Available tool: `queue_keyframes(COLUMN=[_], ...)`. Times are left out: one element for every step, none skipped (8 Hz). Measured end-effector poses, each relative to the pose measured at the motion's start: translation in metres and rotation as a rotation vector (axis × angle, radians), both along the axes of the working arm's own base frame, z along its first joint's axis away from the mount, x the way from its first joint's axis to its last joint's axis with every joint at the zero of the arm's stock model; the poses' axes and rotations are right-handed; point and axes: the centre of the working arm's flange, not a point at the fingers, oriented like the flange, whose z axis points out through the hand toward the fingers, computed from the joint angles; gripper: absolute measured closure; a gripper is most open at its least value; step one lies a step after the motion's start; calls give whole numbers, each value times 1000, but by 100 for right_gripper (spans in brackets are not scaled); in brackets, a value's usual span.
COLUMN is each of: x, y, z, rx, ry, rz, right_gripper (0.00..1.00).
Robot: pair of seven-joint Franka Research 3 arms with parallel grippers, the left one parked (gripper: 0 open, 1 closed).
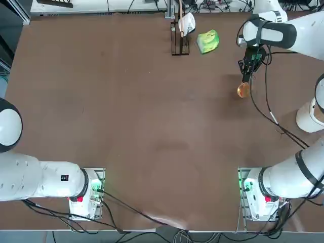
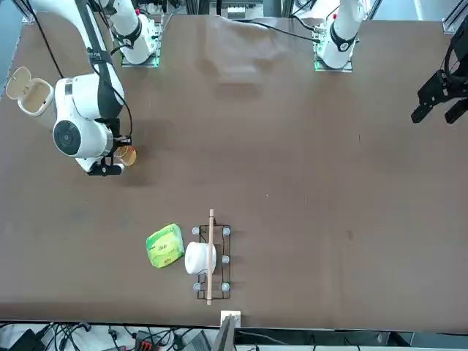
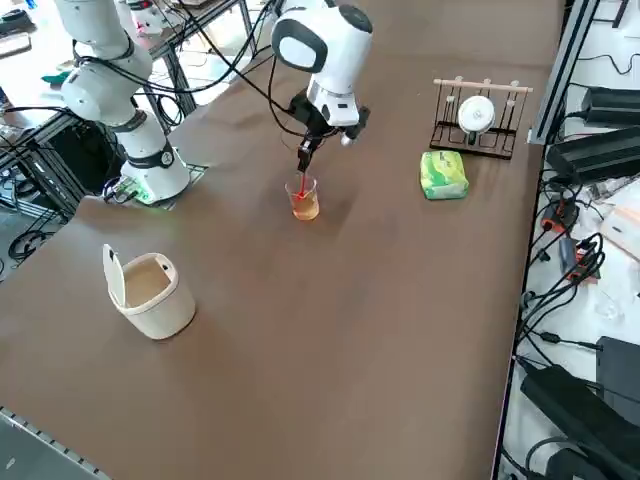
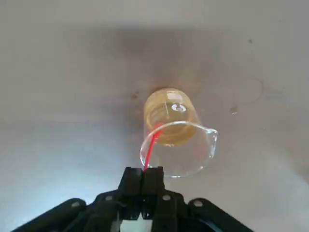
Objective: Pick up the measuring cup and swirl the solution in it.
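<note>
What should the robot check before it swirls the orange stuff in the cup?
1. Solution inside the measuring cup: ok, amber solution shows through the glass.
2. Red stick dipping into the cup: ok, its lower end is inside the rim.
3. Right gripper holding the stick: ok, its fingers are shut on the upper end, above the cup.
4. Right gripper holding the cup itself: not ok, it grips only the stick.
5. Other things away from the cup: ok, the green-yellow packet and the white lidded bin are well apart from it.
6. Cup's base flat on the table: ok, it stands upright.
</note>
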Motion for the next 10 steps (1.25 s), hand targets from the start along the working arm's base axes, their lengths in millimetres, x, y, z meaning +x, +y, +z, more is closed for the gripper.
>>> queue_keyframes(x=[1, 3, 6, 8, 11, 12, 12, 12, 11, 10], y=[-3, -6, -8, -9, -9, -10, -11, -11, -8, -3], z=[1, 3, 6, 9, 11, 12, 10, 4, -3, -8], rx=[-11, -36, -60, -74, -78, -90, -126, -165, -186, -192], ry=[-4, -14, -24, -35, -43, -47, -48, -46, -40, -34], rz=[-8, -18, -28, -38, -43, -37, -29, -25, -22, -17], right_gripper=[98, 98, 98, 98, 98, 97, 97, 97, 96, 95])
